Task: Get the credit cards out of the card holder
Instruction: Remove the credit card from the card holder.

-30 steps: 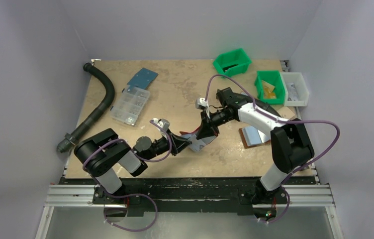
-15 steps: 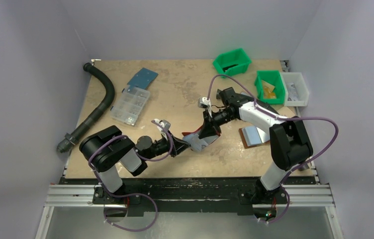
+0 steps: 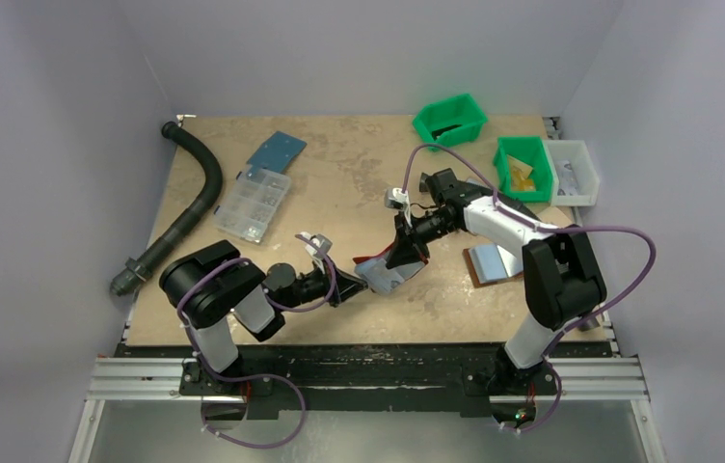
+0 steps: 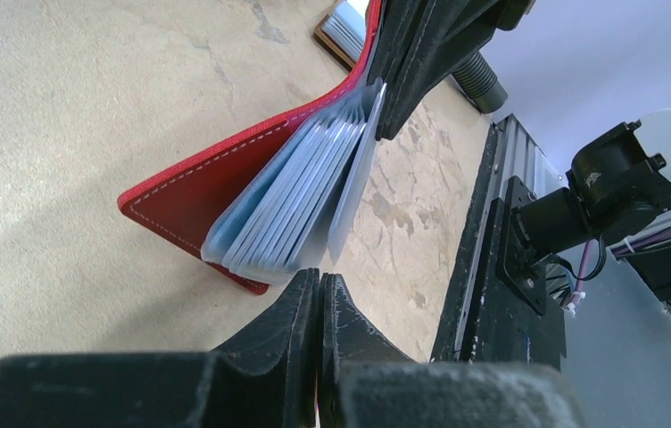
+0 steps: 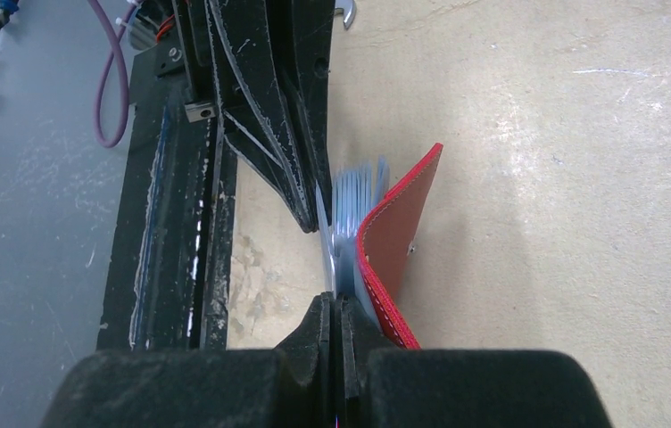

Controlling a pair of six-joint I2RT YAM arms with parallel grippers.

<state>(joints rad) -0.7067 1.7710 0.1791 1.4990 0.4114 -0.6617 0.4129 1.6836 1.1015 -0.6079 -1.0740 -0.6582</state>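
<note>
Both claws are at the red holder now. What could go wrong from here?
The left claw is shut right at the edge of a pale pocket; it may hold only the pocket, or slip off.
The right claw pinches only a thin edge of the holder; a pull may drag it loose.

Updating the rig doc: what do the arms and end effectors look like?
The left arm and right arm both have black joint housings joined by white links. A thin purple cable loops loosely along each. The left end effector and right end effector each have two matte black, tapered fingers. The left one's fingers show whitish scuffs.
</note>
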